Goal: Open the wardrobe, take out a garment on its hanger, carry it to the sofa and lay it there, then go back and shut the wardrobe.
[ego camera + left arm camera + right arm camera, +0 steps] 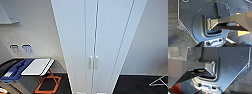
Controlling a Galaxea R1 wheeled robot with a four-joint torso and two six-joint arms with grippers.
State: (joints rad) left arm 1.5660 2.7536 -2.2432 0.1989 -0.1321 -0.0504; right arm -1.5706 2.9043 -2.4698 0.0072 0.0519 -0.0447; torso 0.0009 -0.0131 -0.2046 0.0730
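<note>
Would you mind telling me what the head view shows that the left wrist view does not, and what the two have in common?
Head view alone: the wardrobe, doors shut, with its pair of handles at the seam, white walls, and a blue and white object to its left. Left wrist view alone: the robot's dark plate and jointed bar, seen close. Both share: dark floor and something orange low down.
</note>
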